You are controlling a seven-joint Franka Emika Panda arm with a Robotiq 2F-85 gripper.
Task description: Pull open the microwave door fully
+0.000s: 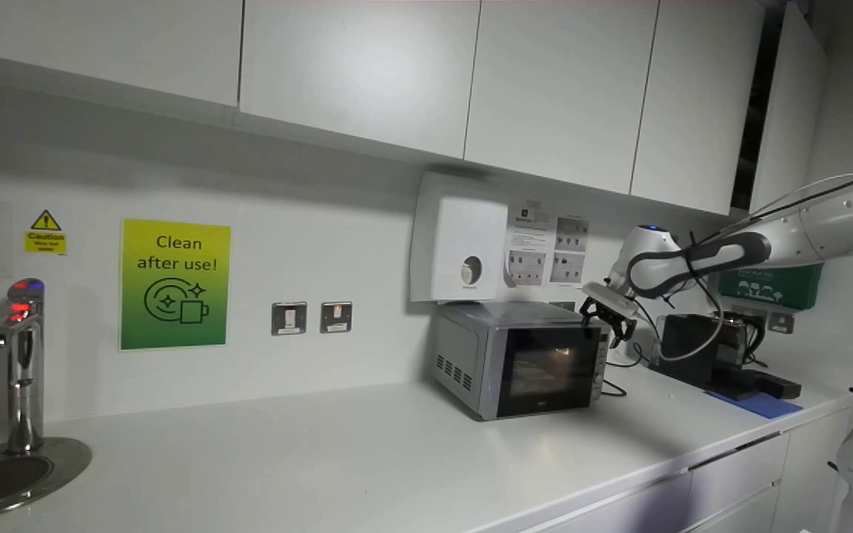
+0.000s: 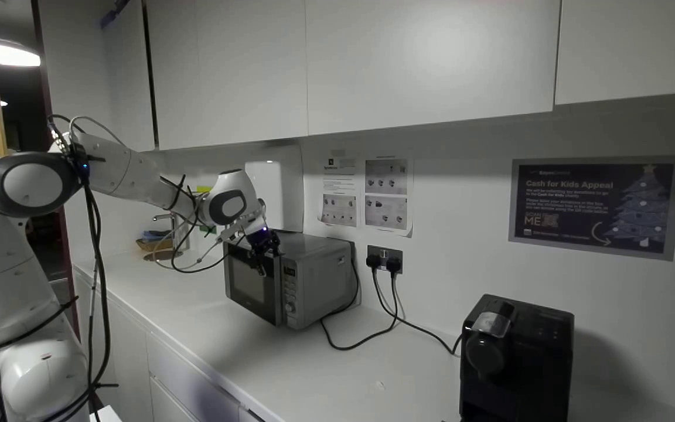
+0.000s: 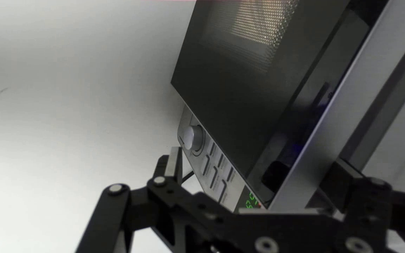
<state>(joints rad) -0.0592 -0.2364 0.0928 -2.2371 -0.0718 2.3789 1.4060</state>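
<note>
White surface (image 1: 308, 459) all the way along here, pale cabinets (image 1: 360, 66) overhead, a chrome tap (image 1: 25, 370) at one end, a black coffee machine (image 2: 531, 346) at the other, and near the back wall (image 1: 338, 252) between them sits the silver-grey microwave (image 2: 323, 275), amber light showing through its glass. The white arm (image 2: 9, 252) reaches over the surface, and there's the pincer (image 3: 258, 163), fingers (image 3: 173, 164) spread wide, gripping nothing! The upper free corner of the microwave door (image 3: 216, 98) lies between them in the wrist view, one fingertip right at the silver top edge; touching or just beside, I can't tell. The door sits at most slightly out from the control panel (image 3: 212, 170).

Room to work: a long white stretch runs from the microwave toward the tap, and more surface lies between the door and the front edge. Off the control-panel side, black cables (image 2: 346, 349) loop to a wall socket (image 2: 383, 253), and the white dispenser (image 1: 460, 237) hangs just above the microwave's back.

Now the lettering: "Clean after use!" shouts the yellow-green poster (image 1: 175, 333); "Caution" on the yellow sticker (image 1: 46, 240); "Cash for Kids Appeal" on the dark notice (image 2: 589, 211). Green digits glow on the display (image 3: 251, 200), partly hidden; the paper sheets (image 1: 528, 248) are too small to read.
</note>
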